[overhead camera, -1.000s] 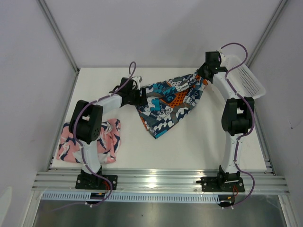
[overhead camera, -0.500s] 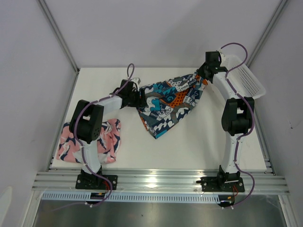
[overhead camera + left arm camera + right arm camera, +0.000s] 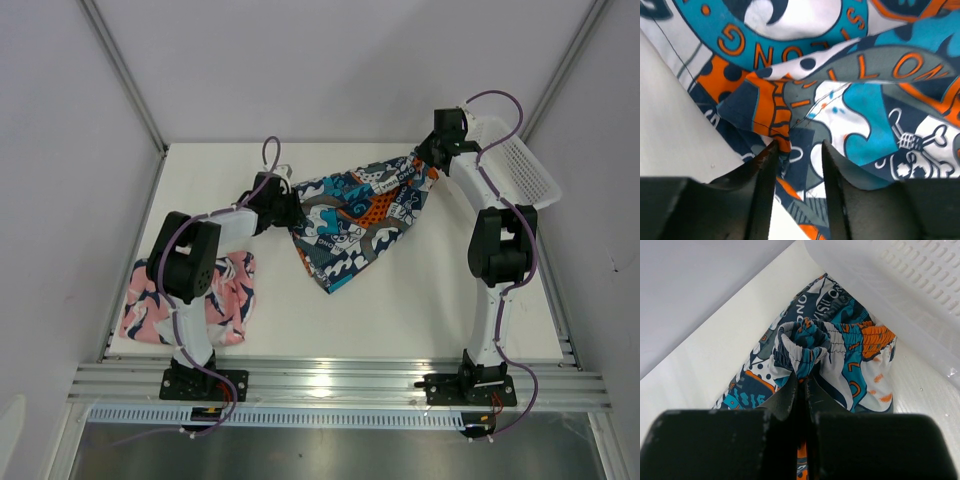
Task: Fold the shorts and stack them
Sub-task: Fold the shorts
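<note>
The patterned shorts in blue, teal, orange and white are stretched across the back of the table between both arms. My right gripper is shut on their gathered waistband, its fingertips pinched together. My left gripper sits at the cloth's left corner. In the left wrist view its jaws stand apart, with a fold of the patterned shorts lying between them. The pink shorts with navy-and-white shapes lie crumpled at the near left, partly under the left arm.
A white mesh basket leans at the back right, close beside the right gripper; its wall fills the upper right of the right wrist view. Metal frame rails border the table's left, right and near edges.
The left gripper has stayed almost in place at the shorts' left corner, and its jaws have narrowed around the cloth. The right arm has not moved.
</note>
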Action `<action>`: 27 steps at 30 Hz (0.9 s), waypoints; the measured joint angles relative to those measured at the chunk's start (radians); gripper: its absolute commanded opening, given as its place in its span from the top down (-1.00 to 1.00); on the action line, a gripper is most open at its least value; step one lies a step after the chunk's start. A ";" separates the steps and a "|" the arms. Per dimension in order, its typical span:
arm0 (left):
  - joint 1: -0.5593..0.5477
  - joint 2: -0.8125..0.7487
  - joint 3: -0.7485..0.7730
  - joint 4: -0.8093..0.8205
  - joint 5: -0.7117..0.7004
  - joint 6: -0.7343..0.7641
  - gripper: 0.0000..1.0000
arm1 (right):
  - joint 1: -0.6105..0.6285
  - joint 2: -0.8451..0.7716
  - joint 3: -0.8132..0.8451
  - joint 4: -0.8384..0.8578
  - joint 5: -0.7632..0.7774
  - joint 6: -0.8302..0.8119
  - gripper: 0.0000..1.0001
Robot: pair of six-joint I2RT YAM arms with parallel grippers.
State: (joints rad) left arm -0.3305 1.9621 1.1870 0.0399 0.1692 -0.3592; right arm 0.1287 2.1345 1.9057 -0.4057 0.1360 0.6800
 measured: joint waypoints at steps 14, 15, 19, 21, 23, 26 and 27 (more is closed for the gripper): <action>0.000 0.000 -0.018 0.123 -0.078 -0.096 1.00 | -0.002 0.000 0.000 0.000 -0.011 0.000 1.00; 0.000 0.001 -0.018 0.123 -0.080 -0.097 1.00 | -0.002 0.000 0.000 0.000 -0.013 0.000 1.00; 0.000 0.001 -0.019 0.124 -0.080 -0.104 1.00 | -0.004 0.000 0.000 0.000 -0.014 0.000 1.00; 0.000 -0.004 -0.028 0.132 -0.081 -0.105 1.00 | -0.005 0.000 0.000 0.000 -0.014 0.001 1.00; 0.000 -0.026 -0.054 0.132 -0.083 -0.105 1.00 | -0.007 0.000 0.000 0.000 -0.017 0.001 1.00; 0.002 -0.116 -0.121 0.119 -0.085 -0.106 1.00 | -0.011 0.000 0.000 0.000 -0.022 0.007 1.00; 0.003 -0.163 -0.146 0.114 -0.085 -0.106 1.00 | -0.014 0.000 0.000 0.000 -0.023 0.010 1.00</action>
State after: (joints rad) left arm -0.3279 1.7996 1.0409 0.1539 0.0845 -0.4652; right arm 0.1150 2.1345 1.9057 -0.4053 0.1127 0.6899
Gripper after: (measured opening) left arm 0.003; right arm 0.019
